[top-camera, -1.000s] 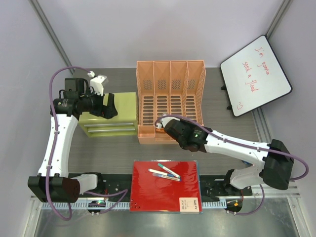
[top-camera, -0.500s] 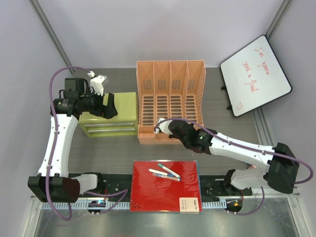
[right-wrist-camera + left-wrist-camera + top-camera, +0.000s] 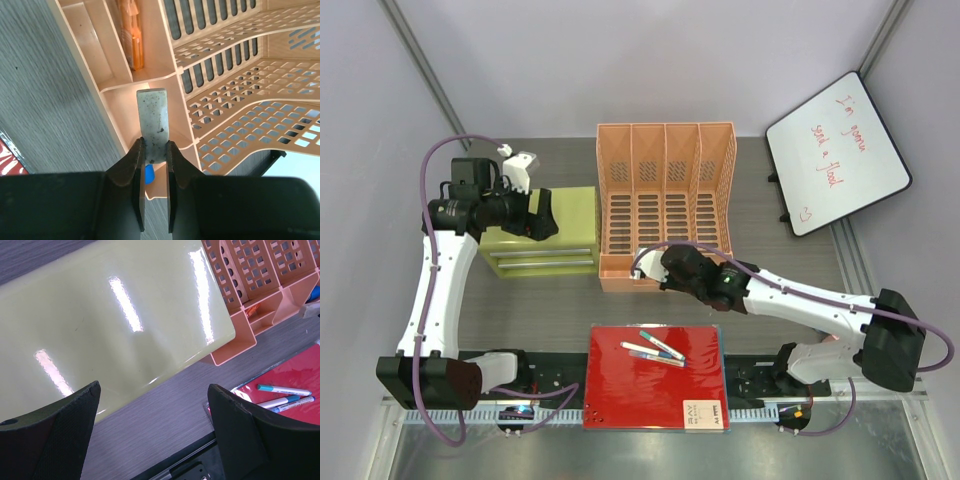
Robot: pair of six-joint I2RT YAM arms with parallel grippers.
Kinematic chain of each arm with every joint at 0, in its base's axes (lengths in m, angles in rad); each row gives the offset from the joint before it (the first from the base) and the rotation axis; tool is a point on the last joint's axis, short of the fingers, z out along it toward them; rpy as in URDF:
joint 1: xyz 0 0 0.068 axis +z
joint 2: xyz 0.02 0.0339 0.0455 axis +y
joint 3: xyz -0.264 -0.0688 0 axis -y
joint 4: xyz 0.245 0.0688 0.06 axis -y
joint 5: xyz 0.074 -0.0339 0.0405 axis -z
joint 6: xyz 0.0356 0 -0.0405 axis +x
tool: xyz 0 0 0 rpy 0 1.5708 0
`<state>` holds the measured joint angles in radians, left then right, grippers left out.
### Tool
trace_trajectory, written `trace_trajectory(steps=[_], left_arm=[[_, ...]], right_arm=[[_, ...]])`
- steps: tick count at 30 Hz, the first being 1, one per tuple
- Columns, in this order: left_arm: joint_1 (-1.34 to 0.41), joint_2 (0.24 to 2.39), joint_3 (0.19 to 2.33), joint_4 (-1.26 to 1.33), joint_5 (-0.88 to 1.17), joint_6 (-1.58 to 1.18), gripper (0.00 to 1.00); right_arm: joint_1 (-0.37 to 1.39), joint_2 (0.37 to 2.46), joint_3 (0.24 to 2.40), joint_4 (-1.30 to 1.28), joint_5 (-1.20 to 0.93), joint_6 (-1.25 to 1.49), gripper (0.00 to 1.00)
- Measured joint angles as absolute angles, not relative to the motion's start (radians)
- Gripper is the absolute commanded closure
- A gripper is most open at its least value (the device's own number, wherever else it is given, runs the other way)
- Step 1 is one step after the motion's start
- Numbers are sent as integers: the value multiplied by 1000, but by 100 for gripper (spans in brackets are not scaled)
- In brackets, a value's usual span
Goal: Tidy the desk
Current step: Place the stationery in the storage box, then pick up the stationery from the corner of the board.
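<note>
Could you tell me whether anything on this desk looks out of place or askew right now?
Yes. The small white whiteboard with red writing sits skewed at the far right corner of the dark grey wood-grain desk, apparently reaching past its edge. Three loose marker pens lie scattered on the red flat folder near the front.

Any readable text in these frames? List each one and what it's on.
"I'm gonna seek a flood" plus a heart: red handwriting on the whiteboard; the last words are my best reading.
"RAY": large letters on the white label at the corner of the red folder; the lines under it are too small to read.
Markers: barrel print too small to read.
Grey block in the right pincer: no print visible.
</note>
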<state>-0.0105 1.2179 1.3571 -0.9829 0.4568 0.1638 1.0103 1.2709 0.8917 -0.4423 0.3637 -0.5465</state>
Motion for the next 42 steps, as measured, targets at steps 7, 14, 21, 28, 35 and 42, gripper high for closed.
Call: trace_trajectory(steps=[7,14,21,28,35,42], left_arm=[[-10,1219,1357,-982,457,164,12],[-11,1222,1357,-980,457,164,12],[-10,1222,1357,-978,457,164,12],[-10,1222,1357,-977,457,164,12],[-10,1222,1357,-977,457,165,12],[-10,1222,1357,-977,456,165,12]], right_arm=[[991,1292,861,-442,356,-550,99],[961,1319,834,-439,355,-559,89],[949,1351,820,-403,372,-561,68],[945,1351,819,-343,406,-556,0],[945,1351,819,-308,433,-534,0],[945,1243,891,-384,428,-362,0]])
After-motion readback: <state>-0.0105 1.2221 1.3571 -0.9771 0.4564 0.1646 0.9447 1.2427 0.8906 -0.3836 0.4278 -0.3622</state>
